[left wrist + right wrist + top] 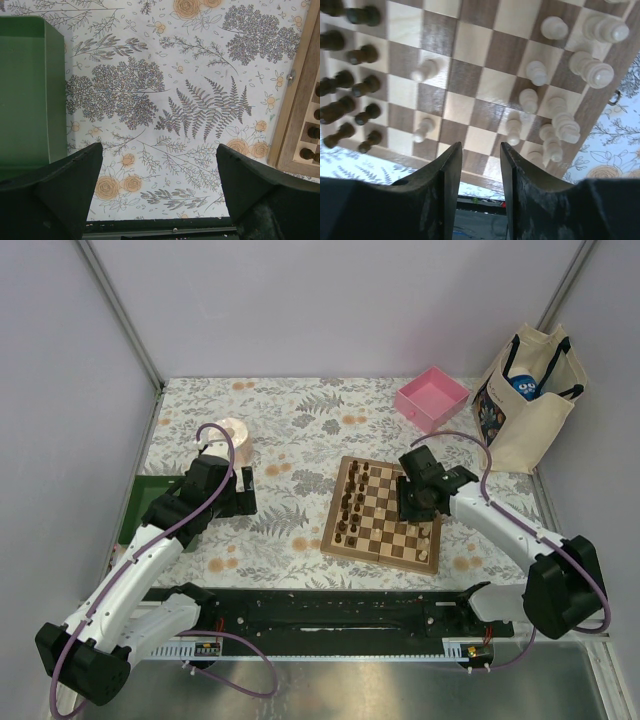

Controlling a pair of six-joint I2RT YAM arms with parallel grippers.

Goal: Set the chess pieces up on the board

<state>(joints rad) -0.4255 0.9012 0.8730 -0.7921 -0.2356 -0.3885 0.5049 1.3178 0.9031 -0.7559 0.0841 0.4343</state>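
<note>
The board (pixel 385 517) lies right of the table's middle. Dark chess pieces (pixel 348 502) stand along its left side and pale chess pieces (pixel 428 540) along its right. In the right wrist view the dark pieces (pixel 350 95) are at the left and the pale pieces (pixel 560 110) at the right, with two pale pawns (pixel 423 70) further out on the board (pixel 485 85). My right gripper (pixel 420 502) (pixel 479 150) hovers over the board, jaws a little apart and empty. My left gripper (pixel 243 492) (pixel 159 155) is wide open and empty over the cloth, left of the board's edge (pixel 299 100).
A green tray (pixel 25 90) (pixel 133 508) lies at the table's left edge. A pink tray (pixel 432 397) and a tote bag (pixel 530 390) stand at the back right. A pinkish round object (pixel 232 435) sits behind the left arm. A black rail (pixel 330 610) runs along the near edge.
</note>
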